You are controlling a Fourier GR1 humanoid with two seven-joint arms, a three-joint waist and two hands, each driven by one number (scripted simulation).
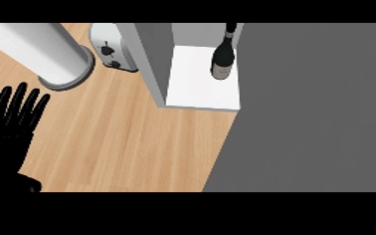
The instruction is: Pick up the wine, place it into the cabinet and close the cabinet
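The dark wine bottle (223, 58) stands upright on the white floor of the cabinet (198, 87), near its back right. A large grey cabinet door (301, 114) fills the right side of the view and stands open at the cabinet's right edge. My left hand (18, 112) rests open at the left edge, fingers up, far from the bottle. No right hand shows.
A wide grey cylinder on a round base (51, 55) stands at the back left. A white toaster (112, 47) sits beside the cabinet's grey left wall (150, 59). Bare wooden counter (125, 139) lies in front.
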